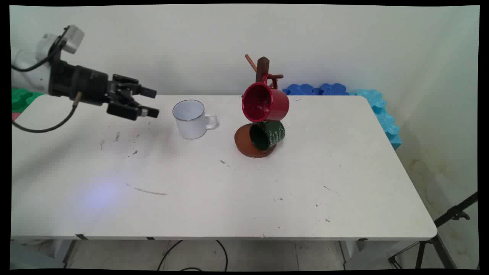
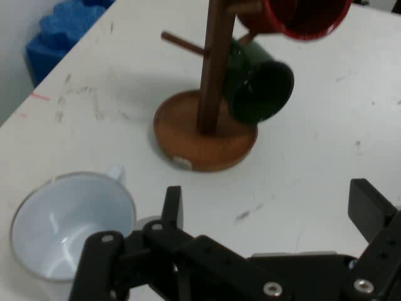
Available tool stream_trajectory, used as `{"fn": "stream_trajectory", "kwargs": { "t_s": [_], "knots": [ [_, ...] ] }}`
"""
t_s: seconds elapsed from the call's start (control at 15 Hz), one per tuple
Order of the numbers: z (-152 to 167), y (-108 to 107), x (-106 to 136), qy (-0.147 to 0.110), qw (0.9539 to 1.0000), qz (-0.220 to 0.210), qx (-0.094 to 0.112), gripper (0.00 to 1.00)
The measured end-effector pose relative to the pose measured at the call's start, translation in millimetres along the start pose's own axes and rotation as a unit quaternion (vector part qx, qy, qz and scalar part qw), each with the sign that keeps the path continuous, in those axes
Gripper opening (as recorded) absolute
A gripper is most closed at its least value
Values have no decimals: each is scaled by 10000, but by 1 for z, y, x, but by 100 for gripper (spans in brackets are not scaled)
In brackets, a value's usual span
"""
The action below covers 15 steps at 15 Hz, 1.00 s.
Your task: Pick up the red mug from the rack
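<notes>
Gripper [image 1: 151,102] spread and empty, above the table's [image 1: 344,191] far-left edge, near the white mug [image 1: 190,118].

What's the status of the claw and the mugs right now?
Claw open, empty, above table. White enamel mug nearest, upright. Red mug and dark green mug hang on wooden mug tree.

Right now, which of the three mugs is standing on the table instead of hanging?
The white mug, upright on the table nearest the tool. The red mug and green mug hang on the wooden rack.
</notes>
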Motion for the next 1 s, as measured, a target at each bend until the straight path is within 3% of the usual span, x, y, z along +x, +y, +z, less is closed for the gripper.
{"fn": "stream_trajectory", "kwargs": {
  "t_s": [0.33,0.6,1.0],
  "knots": [
    [37,17,43,166,9993,-316,-78,100],
    [66,41,81,165,9983,-533,-147,100],
    [102,82,117,93,9970,-748,-153,100]
  ]
}}
